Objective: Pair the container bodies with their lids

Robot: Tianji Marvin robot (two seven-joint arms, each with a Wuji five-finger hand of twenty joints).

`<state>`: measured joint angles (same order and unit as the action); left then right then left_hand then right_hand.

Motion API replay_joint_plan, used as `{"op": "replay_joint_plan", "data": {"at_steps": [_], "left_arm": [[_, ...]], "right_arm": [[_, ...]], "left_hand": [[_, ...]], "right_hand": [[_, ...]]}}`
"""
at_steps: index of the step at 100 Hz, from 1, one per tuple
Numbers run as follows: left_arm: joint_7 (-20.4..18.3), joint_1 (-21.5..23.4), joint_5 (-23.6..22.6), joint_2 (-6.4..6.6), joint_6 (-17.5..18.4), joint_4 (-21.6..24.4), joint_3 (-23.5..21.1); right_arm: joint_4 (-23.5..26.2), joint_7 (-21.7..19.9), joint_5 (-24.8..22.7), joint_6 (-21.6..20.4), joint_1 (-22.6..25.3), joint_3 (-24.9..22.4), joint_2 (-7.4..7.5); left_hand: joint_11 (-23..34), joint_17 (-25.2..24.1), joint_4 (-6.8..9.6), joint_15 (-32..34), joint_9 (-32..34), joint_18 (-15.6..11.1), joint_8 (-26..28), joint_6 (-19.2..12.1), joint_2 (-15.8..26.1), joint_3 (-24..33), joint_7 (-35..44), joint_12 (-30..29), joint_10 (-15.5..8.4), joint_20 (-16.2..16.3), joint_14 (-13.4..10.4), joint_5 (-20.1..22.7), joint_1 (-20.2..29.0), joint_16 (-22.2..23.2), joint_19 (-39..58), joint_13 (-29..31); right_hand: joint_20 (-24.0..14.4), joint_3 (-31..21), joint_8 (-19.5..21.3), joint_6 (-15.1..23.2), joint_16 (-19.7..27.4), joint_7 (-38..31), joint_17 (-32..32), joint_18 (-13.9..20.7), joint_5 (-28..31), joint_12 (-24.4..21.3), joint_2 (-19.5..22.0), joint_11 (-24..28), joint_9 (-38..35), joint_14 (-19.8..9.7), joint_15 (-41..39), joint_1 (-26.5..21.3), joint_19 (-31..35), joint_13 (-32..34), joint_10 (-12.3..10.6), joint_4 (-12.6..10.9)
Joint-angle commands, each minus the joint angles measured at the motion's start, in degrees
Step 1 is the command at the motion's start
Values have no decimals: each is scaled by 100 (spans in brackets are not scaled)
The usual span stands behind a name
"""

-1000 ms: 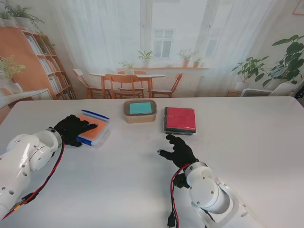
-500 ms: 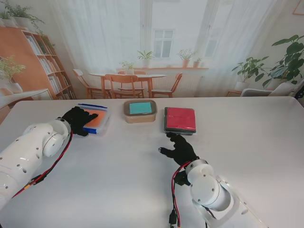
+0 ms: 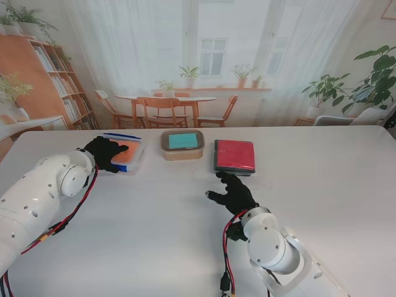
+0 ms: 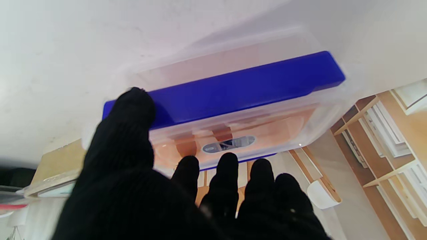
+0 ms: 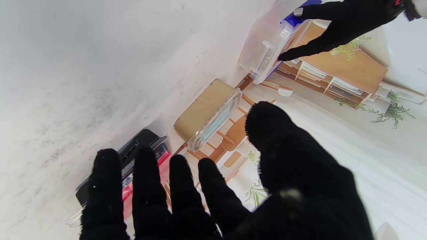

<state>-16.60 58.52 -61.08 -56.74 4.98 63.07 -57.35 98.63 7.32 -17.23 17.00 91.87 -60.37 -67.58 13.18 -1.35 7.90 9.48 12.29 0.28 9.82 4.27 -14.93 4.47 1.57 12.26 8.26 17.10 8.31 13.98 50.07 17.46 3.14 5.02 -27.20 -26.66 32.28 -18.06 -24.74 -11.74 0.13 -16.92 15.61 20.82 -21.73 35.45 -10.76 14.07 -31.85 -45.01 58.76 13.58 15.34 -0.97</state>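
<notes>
Left hand (image 3: 104,153) open at the clear orange-lidded blue-clipped box (image 3: 125,154)
Beside the tan teal-lidded tub (image 3: 182,144); our right hand (image 3: 234,193) spread, empty; next we settle it

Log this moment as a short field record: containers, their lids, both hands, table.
table: white table holding three containers in a row
left container: clear box with orange lid and blue clips, lid on
middle container: tan box with teal-centred lid, lid on
right container: dark box with red lid, lid on
left hand: left hand at the clear box, fingers over its lid, thumb on the near blue clip; a firm hold cannot be confirmed
right hand: right hand open, on my side of the dark box, holding nothing
</notes>
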Motion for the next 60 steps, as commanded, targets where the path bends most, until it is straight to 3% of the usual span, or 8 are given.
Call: {"op": "replay_joint_plan", "data": {"at_steps": [1, 27, 60], "left_arm": [[6, 302, -101, 38, 42, 96, -22], [-116, 1238, -399, 9, 207, 1088, -1159], [127, 1721, -504, -49, 347, 1726, -1748]], "right_arm": [[7, -61, 29, -24, 5, 15, -14], [-1, -65, 103, -138, 16, 54, -17], [108, -9, 102, -241, 147, 59, -16]], "left_hand": [[-283, -65, -123, -238, -212, 73, 293, -510, 59, -188, 831, -164, 128, -128, 314, 202, -100, 57, -188, -227], [-1017, -107, -250, -515, -500, 315, 39, -764, 71, -368, 359, -509, 279, -213, 527, -297, -297, 110, -176, -342], [-1332, -105, -246, -710, -676, 333, -37, -746, 124, -382, 248, -436, 254, -283, 501, -395, -290, 142, -211, -426]], "right_hand": [[19, 160, -9, 50, 12, 74, -44, 166, 112, -80, 120, -35, 145, -104, 15, -80, 130, -231, -120, -185], [32, 158, -9, 45, 26, 79, -67, 142, 118, -74, 104, -21, 139, -76, 42, -81, 109, -250, -97, -187], [47, 156, -9, 41, 43, 86, -81, 106, 130, -62, 84, 10, 140, -79, 73, -71, 88, -265, -86, -185]]}}
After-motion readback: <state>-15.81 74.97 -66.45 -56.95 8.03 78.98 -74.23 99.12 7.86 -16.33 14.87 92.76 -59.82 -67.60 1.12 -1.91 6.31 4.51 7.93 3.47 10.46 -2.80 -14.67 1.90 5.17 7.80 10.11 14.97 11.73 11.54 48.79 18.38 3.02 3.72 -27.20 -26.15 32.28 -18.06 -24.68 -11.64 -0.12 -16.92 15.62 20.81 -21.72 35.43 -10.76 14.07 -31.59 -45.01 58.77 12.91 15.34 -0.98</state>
